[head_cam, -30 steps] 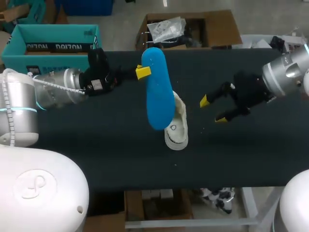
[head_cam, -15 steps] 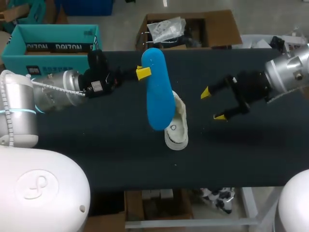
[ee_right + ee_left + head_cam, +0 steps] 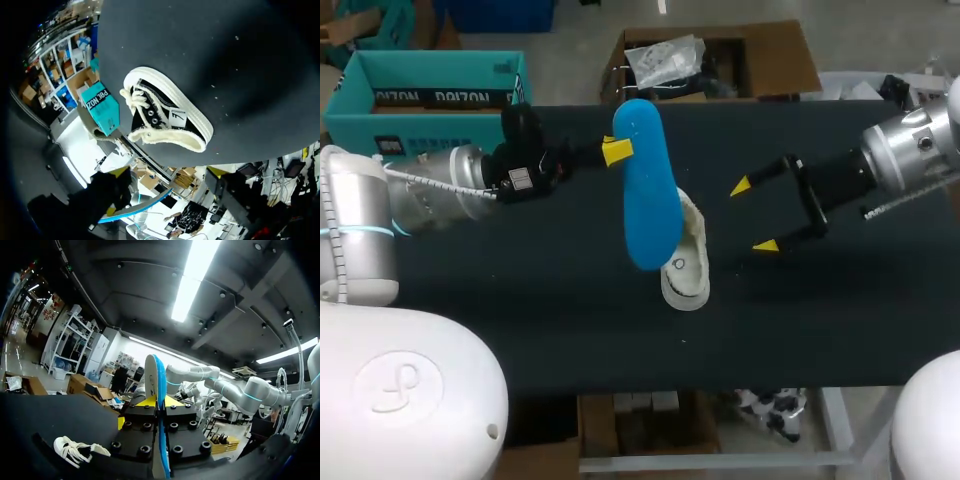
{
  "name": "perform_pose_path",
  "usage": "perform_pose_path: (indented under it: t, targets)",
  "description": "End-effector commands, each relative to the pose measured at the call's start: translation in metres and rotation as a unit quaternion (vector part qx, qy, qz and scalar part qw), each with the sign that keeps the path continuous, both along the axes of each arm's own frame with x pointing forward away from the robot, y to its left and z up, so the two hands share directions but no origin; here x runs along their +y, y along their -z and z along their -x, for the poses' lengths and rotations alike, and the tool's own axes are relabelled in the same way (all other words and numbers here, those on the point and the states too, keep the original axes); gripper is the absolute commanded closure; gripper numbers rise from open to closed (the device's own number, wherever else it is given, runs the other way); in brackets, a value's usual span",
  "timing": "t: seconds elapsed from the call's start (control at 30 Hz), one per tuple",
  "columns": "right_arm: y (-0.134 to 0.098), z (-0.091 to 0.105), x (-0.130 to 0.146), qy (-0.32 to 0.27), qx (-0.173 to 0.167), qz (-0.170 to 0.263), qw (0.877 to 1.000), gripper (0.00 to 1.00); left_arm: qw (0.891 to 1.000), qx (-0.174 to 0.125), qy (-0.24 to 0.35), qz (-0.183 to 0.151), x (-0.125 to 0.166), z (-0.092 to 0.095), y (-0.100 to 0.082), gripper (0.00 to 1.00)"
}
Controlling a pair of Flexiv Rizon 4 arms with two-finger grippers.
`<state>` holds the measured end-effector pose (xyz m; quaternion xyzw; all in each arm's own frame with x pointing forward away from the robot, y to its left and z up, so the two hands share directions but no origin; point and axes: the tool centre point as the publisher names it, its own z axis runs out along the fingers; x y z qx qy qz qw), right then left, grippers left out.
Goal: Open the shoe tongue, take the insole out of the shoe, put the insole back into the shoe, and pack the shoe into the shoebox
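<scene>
Turned at the wrist and moved slightly toward the shoe since 1 second ago: only the right arm, nothing else shifted. Far left, past the table corner: teal shoebox, open-topped. Next, left gripper clamped on the blue insole, holding it out of the shoe and above the table. Under the insole's near end: shoe, resting on the table. Further right, near the shoe but not touching it: right gripper, 2 fingers spread wide, holding nothing. Judged step: returning the insole. To do it well, steady the shoe's heel with the right gripper first, keep the tongue pulled back, then feed the insole in toe-end first at a shallow angle, releasing only once seated flat.
</scene>
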<state>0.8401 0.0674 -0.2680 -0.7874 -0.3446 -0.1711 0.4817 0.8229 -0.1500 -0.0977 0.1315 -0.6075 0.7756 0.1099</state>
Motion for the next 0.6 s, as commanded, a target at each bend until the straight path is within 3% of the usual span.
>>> perform_pose_path:
  t: [0.03, 0.23, 0.4, 0.6]
  targets:
    - [0.002, -0.002, -0.003, 0.004, 0.025, -0.007, 1.000, 0.00, 1.000, 0.001, -0.004, -0.001, -0.001, 0.001, -0.001, 1.00]
    - [-0.006, -0.024, 0.009, 0.003, 0.076, -0.024, 0.997, 0.00, 1.000, 0.001, -0.004, -0.001, -0.001, 0.001, -0.001, 1.00]
    - [-0.003, -0.023, 0.016, 0.034, 0.180, -0.043, 0.982, 0.00, 1.000, 0.001, -0.004, -0.001, -0.001, 0.001, -0.001, 1.00]
    - [-0.003, -0.022, 0.017, 0.046, 0.183, -0.040, 0.981, 0.00, 1.000, 0.001, -0.004, -0.001, -0.001, 0.001, -0.001, 1.00]
